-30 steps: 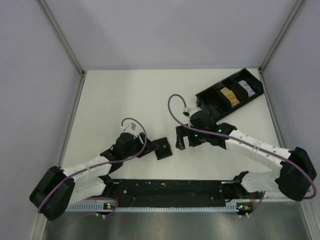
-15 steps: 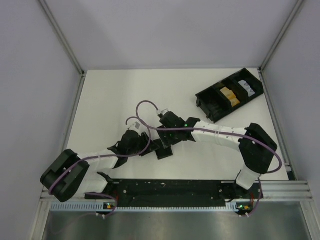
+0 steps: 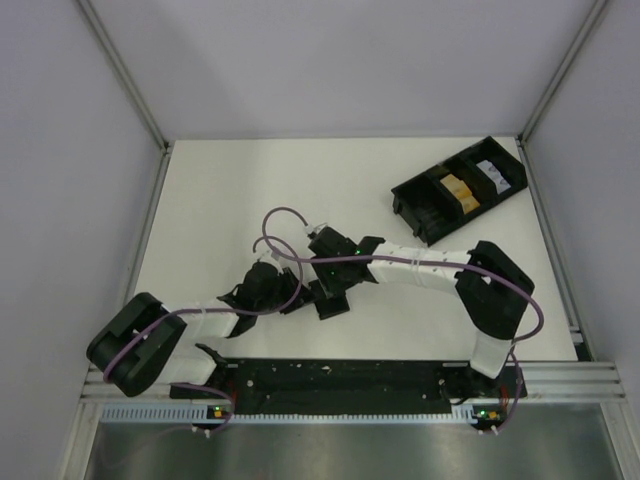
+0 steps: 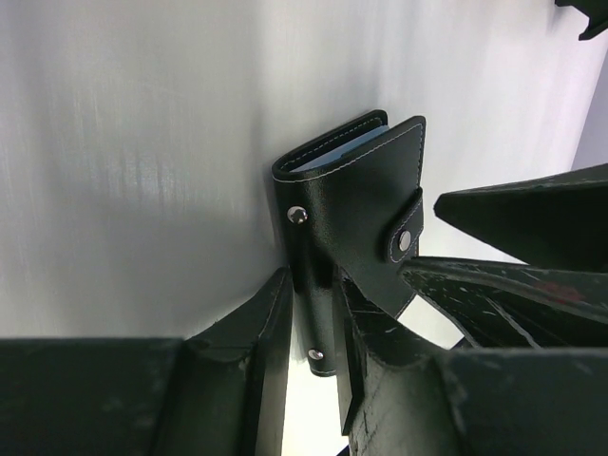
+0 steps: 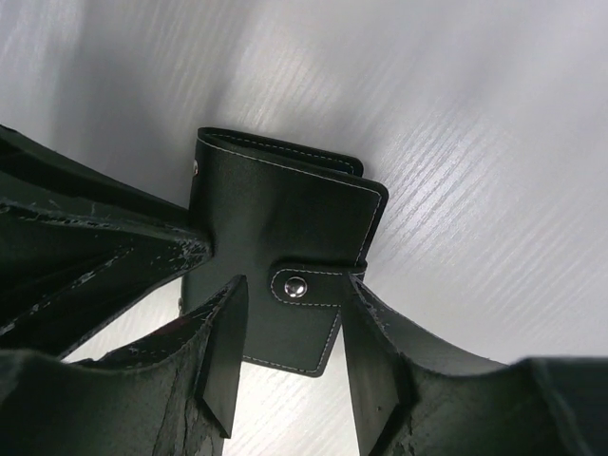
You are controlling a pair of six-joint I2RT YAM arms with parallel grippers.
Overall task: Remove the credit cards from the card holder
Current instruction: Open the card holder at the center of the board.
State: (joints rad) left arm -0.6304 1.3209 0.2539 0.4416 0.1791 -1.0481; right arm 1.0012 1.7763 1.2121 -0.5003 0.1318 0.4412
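Our left fingers (image 4: 237,370) are clamped on the spine edge of the small black stitched folding card holder (image 4: 356,180), near the middle of the white table (image 4: 142,142). Our right fingers (image 5: 220,356) are part-open astride its snapped black tab (image 5: 296,285). We should close on the tab only, then peel it away while the left holds firm; no cards are visible.

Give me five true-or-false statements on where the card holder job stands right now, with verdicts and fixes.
1. The card holder is unfolded. False: it is closed, its tab snapped down.
2. The left gripper clamps the holder's edge. True.
3. The right gripper hangs over the black tray. False: its fingers straddle the holder's tab.
4. The tray sits at the far right of the table. True.
5. A card lies loose beside the holder. False: none shows there.
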